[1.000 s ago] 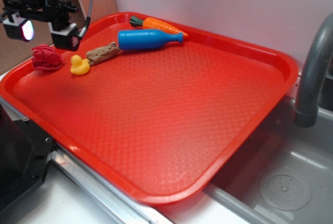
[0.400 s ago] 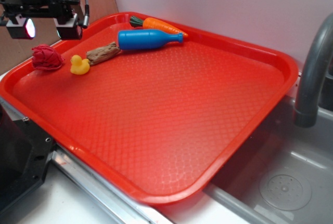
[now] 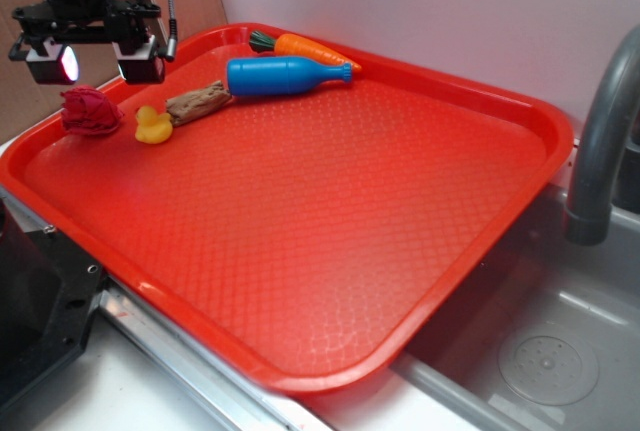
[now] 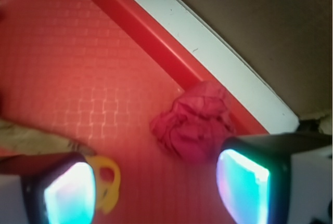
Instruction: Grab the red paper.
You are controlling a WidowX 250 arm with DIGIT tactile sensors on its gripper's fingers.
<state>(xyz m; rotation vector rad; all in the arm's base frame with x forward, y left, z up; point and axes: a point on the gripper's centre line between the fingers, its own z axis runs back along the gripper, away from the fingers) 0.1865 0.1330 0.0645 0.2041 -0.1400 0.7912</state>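
Crimson, wrinkly and ball-shaped, the red paper is sitting by the left edge of the big red plastic tray, near its back corner, just beside the small yellow duck; the black gripper is hanging above with fingers apart, holding nothing; it should be centring over the wad, then lowering straight, keeping off the duck; the wrist view is showing the wad nearer one finger; the outside view is showing the gap above.
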